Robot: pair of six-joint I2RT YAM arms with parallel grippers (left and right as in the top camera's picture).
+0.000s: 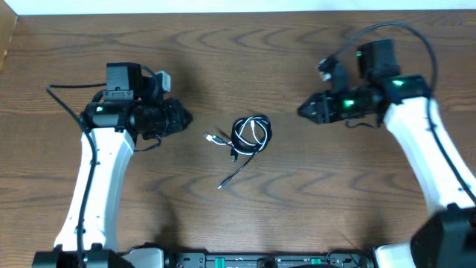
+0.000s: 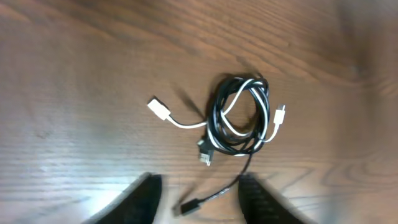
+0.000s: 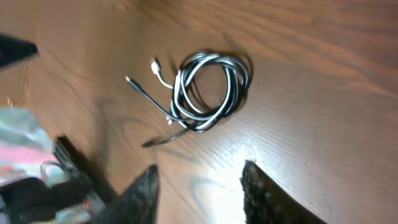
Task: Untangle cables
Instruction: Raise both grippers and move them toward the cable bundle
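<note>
The black and white cables [image 1: 250, 135] lie coiled together in one small bundle at the middle of the brown wooden table. A black plug end [image 1: 222, 184] trails toward the front, a white plug [image 1: 209, 137] sticks out to the left. My left gripper [image 1: 186, 119] is open and empty, left of the bundle. My right gripper [image 1: 303, 110] is open and empty, right of it. The bundle shows in the left wrist view [image 2: 239, 115], above the open fingers [image 2: 199, 196], and in the right wrist view [image 3: 208, 90], above the open fingers [image 3: 199, 180].
The table's back edge meets a white wall [image 1: 238, 6]. A dark device with coloured parts [image 3: 37, 174] shows at the left of the right wrist view.
</note>
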